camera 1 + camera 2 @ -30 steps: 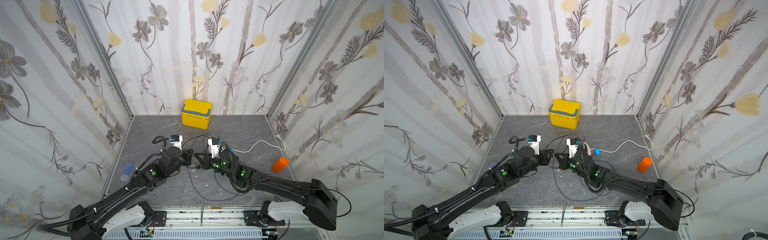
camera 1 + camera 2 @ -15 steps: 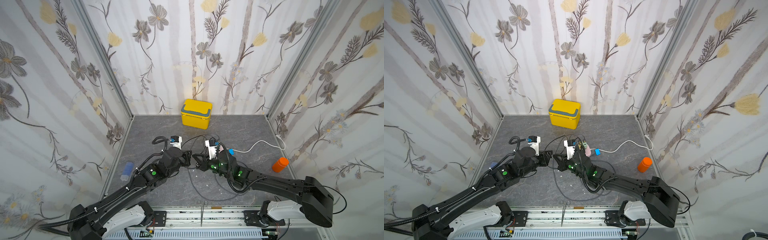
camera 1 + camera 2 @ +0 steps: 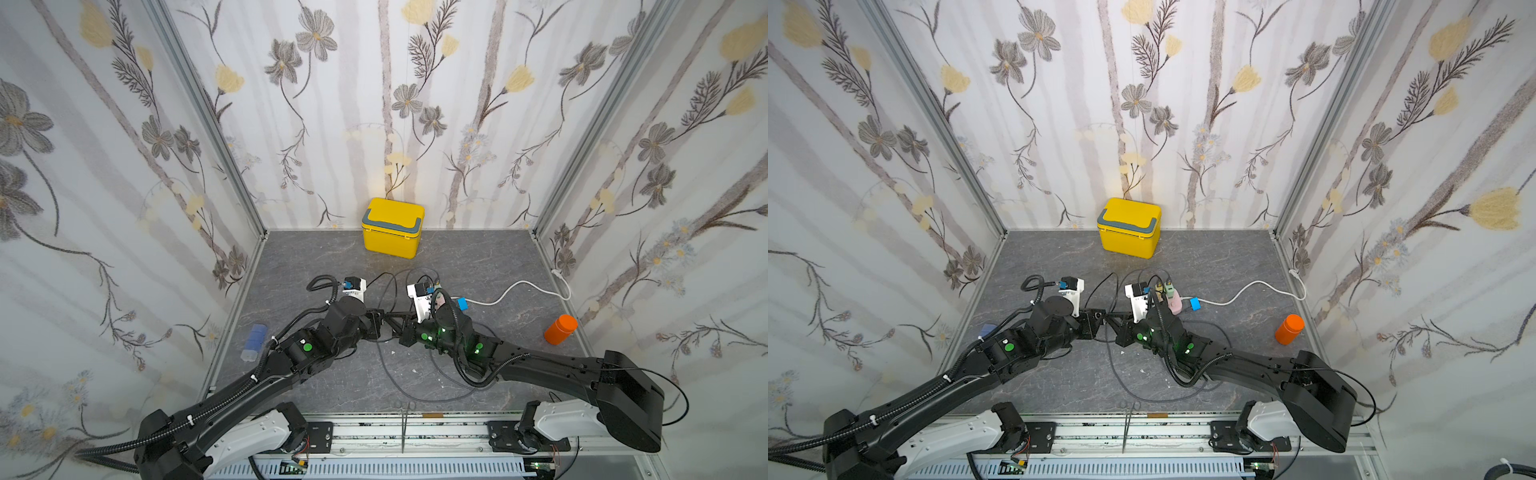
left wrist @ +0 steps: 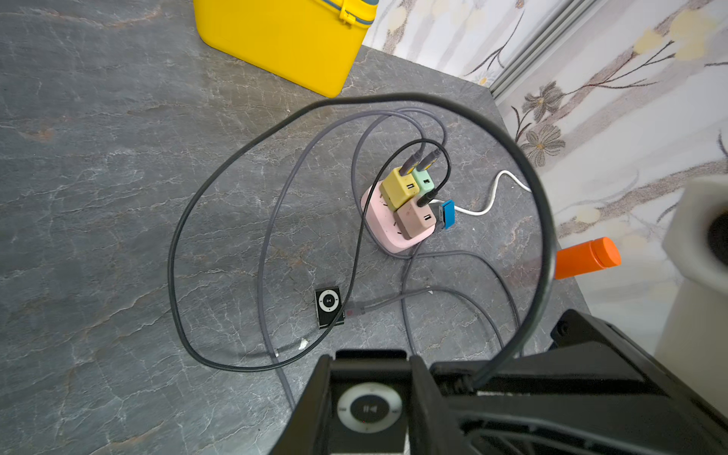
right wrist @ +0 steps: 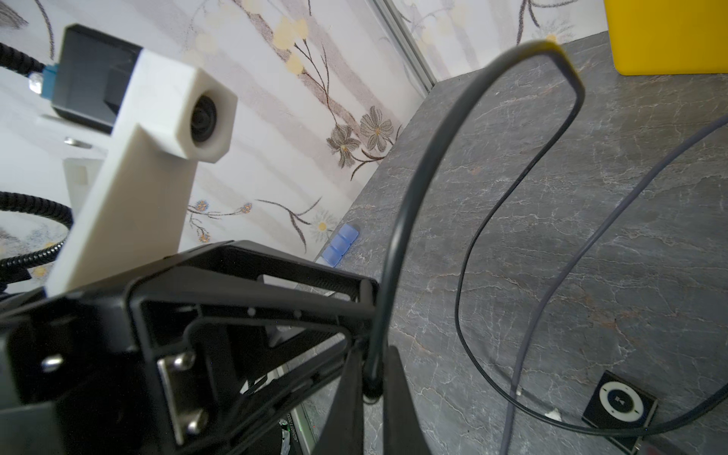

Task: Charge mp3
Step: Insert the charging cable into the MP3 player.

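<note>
In the left wrist view a black mp3 player (image 4: 369, 409) with a white control ring sits between my left gripper's (image 4: 370, 362) fingers, which are shut on it. My right gripper (image 5: 373, 354) is shut on the plug end of a black cable (image 5: 409, 205). That cable arcs up and back to the chargers on a pink power strip (image 4: 394, 240). In both top views the left gripper (image 3: 376, 322) and right gripper (image 3: 395, 323) meet tip to tip above the table. I cannot tell whether the plug is in the player. A second black mp3 player (image 4: 329, 307) lies on the table.
A yellow box (image 3: 392, 227) stands at the back wall. An orange bottle (image 3: 561, 329) lies at the right and a blue piece (image 3: 254, 343) at the left edge. Grey cables (image 3: 386, 374) loop over the table's middle. Metal forceps (image 3: 404, 419) lie at the front rail.
The right gripper has moved slightly down. The left gripper has moved down a little, and both grips are unchanged.
</note>
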